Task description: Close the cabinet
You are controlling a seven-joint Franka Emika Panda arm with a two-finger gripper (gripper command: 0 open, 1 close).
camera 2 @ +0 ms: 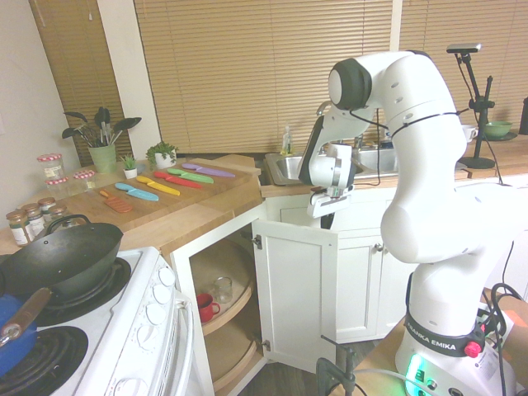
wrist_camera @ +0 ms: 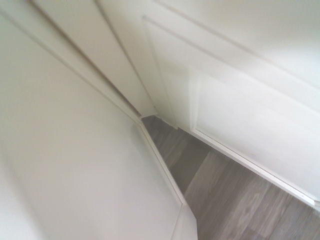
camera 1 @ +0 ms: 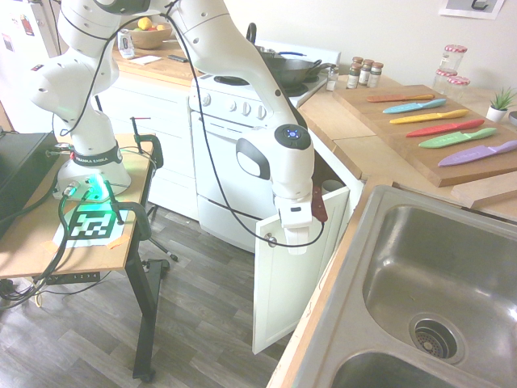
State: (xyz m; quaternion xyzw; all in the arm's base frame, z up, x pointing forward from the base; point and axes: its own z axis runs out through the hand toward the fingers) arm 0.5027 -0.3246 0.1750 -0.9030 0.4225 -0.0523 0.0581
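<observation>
The cabinet is a white corner unit under a wooden countertop, and its tall panelled door stands swung out into the room. Wooden shelves inside carry a glass jar and a red mug. My gripper is shut and sits at the door's top edge on its outer side, holding nothing. From the other side the door angles out from the counter corner with the gripper right at its upper rim. The wrist view shows only blurred white door panels and grey floor.
A white oven with a black wok stands beside the cabinet. The counter carries a cutting board with several coloured knives, spice jars and a steel sink. A small wooden table stands across the grey floor.
</observation>
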